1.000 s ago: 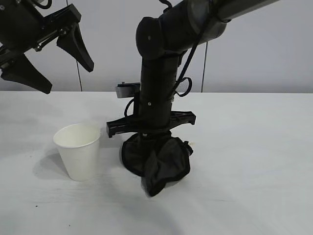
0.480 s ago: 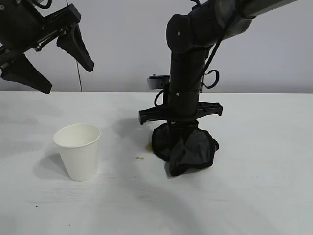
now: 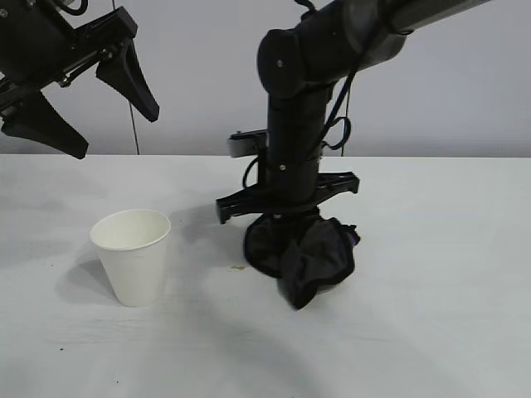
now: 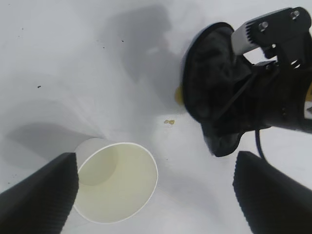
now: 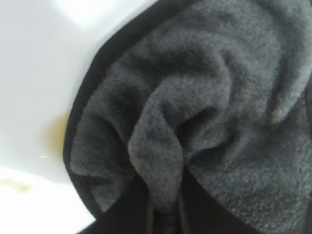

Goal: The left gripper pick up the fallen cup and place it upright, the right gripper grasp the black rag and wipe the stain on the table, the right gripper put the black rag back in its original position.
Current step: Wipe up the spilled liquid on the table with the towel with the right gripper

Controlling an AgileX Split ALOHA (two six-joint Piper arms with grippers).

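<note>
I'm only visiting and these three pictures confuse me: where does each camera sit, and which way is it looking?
Exterior view: stands off the table, facing both arms and looking down at a slant; shows the open left gripper raised, the right gripper pressing the black rag, and the upright cup.
Left wrist view: on the left arm, looking down past its two fingers at the cup.
Right wrist view: on the right arm, filled by the rag.
Shared: all three show the rag; the stain's yellowish traces too.
</note>
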